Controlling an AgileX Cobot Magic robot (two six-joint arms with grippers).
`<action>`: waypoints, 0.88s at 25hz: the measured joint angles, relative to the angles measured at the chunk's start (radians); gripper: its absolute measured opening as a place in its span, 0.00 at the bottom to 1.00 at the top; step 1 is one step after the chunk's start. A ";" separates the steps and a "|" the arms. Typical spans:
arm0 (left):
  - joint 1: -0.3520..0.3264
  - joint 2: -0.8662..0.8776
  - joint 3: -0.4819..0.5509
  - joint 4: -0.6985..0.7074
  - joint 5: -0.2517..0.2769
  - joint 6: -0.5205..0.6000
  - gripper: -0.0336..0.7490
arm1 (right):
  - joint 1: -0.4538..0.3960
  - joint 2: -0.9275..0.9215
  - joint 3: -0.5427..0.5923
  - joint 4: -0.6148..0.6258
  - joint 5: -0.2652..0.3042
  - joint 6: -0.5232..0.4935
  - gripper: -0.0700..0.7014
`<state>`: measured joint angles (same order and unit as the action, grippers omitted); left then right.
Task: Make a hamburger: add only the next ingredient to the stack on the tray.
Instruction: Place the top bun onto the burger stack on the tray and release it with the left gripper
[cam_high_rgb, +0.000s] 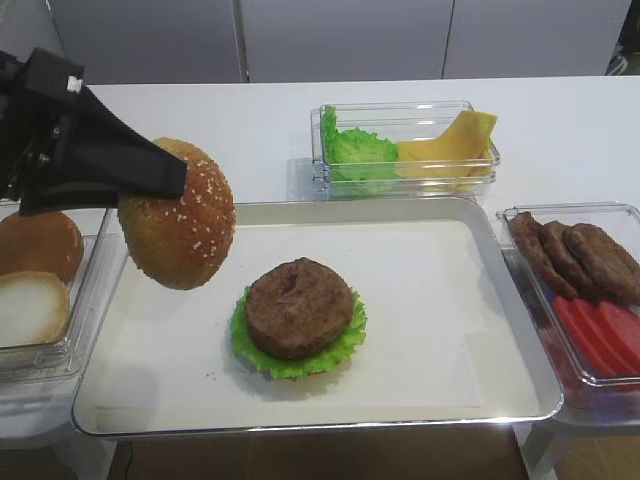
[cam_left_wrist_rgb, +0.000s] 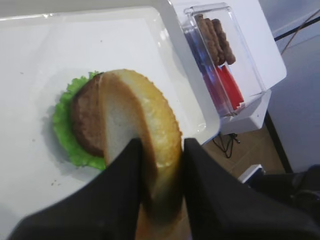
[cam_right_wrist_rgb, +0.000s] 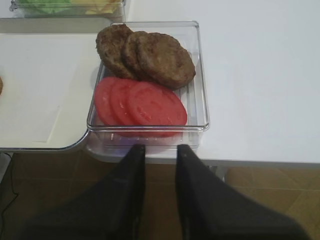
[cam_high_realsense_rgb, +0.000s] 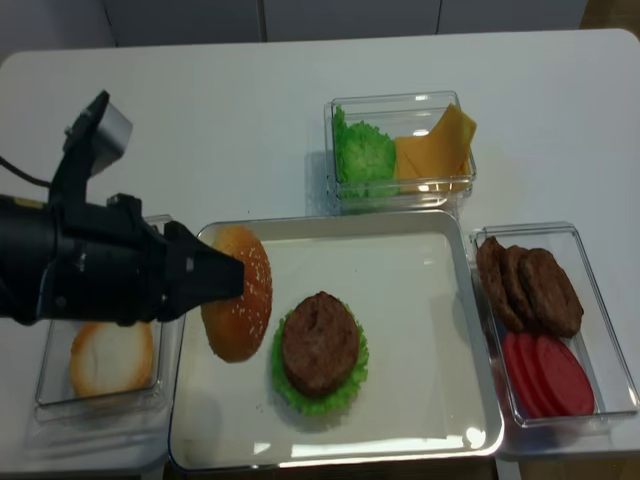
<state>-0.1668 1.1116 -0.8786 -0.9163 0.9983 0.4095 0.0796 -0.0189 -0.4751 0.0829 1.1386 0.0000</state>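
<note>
We saw the left pincer (cam_high_rgb: 175, 172) clamped on the sesame bun top (cam_high_rgb: 180, 235), its two dark fingers (cam_left_wrist_rgb: 122, 170) pinching the bun's edge so that the bun hung tilted on its side, dome facing outward and pale cut face turned toward the wrist camera. The bun was in the air over the left part of the tray (cam_high_rgb: 440, 215), just beside and above the stack (cam_high_rgb: 298, 318) of lettuce and patty, not touching it. The stack sat near the middle of the paper-lined tray. The right pincer (cam_right_wrist_rgb: 160, 150) hovered low at the counter (cam_right_wrist_rgb: 260, 75) edge, in front of the clear box of patties and tomato slices (cam_right_wrist_rgb: 150, 87); its fingers stood slightly apart with nothing between them.
</note>
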 joint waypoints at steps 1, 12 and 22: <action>0.000 0.000 0.000 -0.016 0.002 0.000 0.28 | 0.000 0.000 0.000 0.000 0.000 0.000 0.32; 0.000 0.119 0.000 -0.257 0.089 0.157 0.28 | 0.000 0.000 0.000 0.000 0.000 0.000 0.32; 0.033 0.327 0.000 -0.471 0.181 0.348 0.28 | 0.000 0.000 0.000 0.000 0.000 0.000 0.32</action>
<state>-0.1334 1.4390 -0.8786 -1.3877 1.1791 0.7577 0.0796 -0.0189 -0.4751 0.0829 1.1386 0.0000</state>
